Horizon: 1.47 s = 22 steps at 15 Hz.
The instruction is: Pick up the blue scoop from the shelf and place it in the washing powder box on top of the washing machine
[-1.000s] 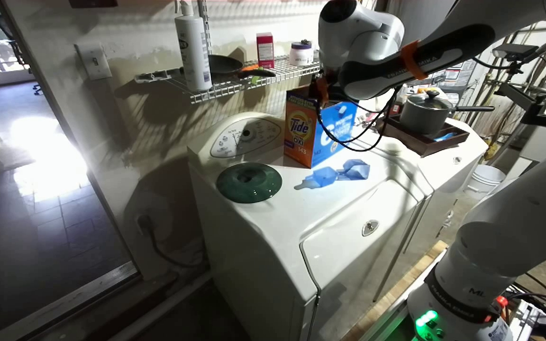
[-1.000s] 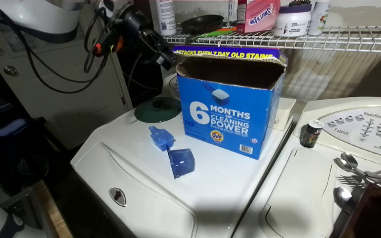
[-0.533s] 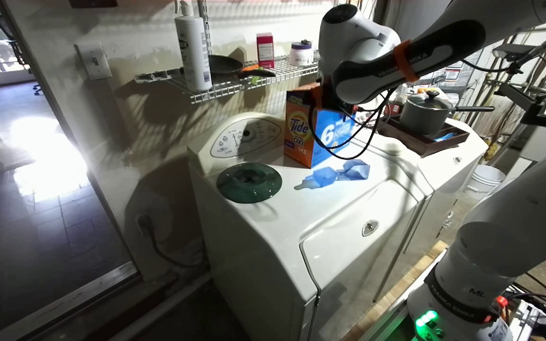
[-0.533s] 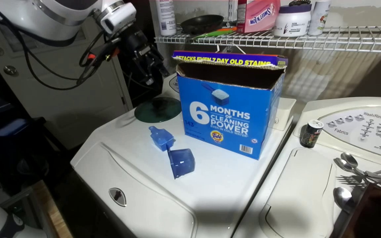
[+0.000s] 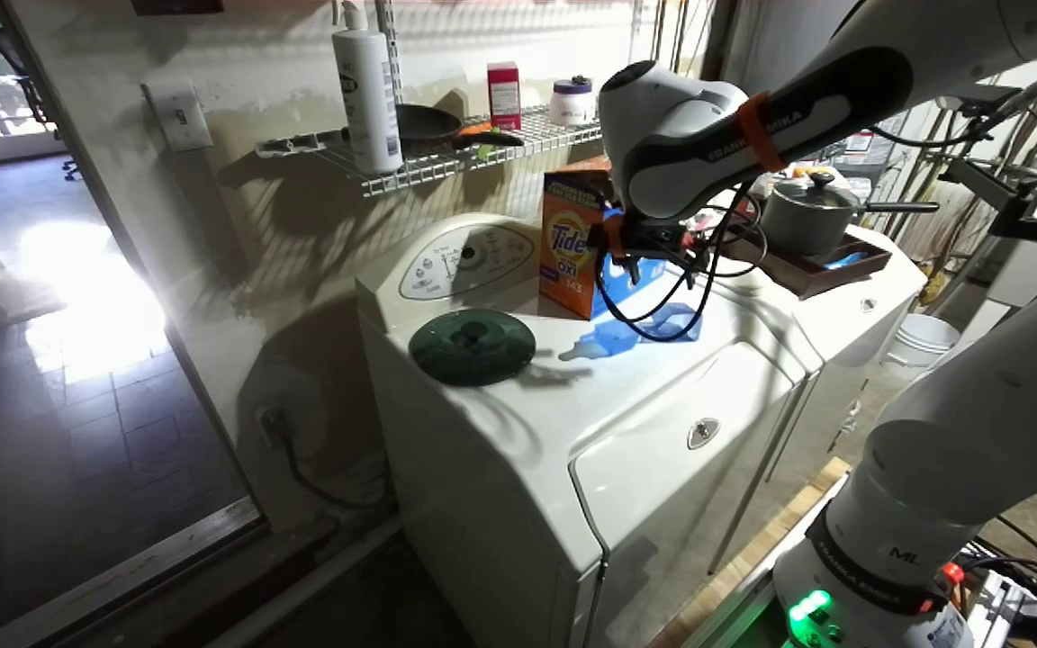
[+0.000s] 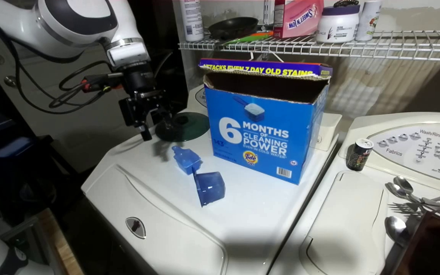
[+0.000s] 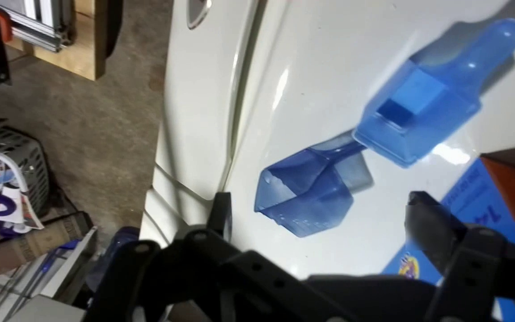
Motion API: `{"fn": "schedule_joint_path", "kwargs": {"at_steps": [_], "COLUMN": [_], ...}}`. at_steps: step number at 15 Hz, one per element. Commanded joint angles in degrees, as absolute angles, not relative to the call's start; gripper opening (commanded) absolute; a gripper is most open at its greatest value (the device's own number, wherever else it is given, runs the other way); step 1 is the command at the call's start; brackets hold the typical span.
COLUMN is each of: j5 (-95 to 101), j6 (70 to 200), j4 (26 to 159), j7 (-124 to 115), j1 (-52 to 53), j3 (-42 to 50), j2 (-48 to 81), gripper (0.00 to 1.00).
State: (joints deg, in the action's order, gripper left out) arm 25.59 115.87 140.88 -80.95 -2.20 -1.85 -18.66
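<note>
Two scoops [image 7: 423, 96] lie below the spread end effector [image 7: 322, 214], apparently poised for pickup.
Next likely calls for lowering and pinching one.

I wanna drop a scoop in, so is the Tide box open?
Open. In an exterior view, the Tide box shows its dark inside through the top.

Glare whitens the tiled floor [image 5: 86, 387], and striped shadows fall on the wall [image 5: 293, 234] below the shelf [image 5: 541, 135].
</note>
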Motion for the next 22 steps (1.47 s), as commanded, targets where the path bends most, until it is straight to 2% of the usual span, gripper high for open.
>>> {"fn": "schedule_joint_path", "kwargs": {"at_steps": [1,12,22], "j5": [26.38,37.15,40.54], "j6": [115.57,136.46,152.48], "j4": [143.08,146.78,145.92], "j7": [-81.2,-93.97,-93.66], "j1": [-4.01,-10.39,-12.52], "j3": [-2.63,-0.95,3.27], "j2": [-18.5,-13.43,-4.87], "gripper": [1.0,1.0,1.0]}}
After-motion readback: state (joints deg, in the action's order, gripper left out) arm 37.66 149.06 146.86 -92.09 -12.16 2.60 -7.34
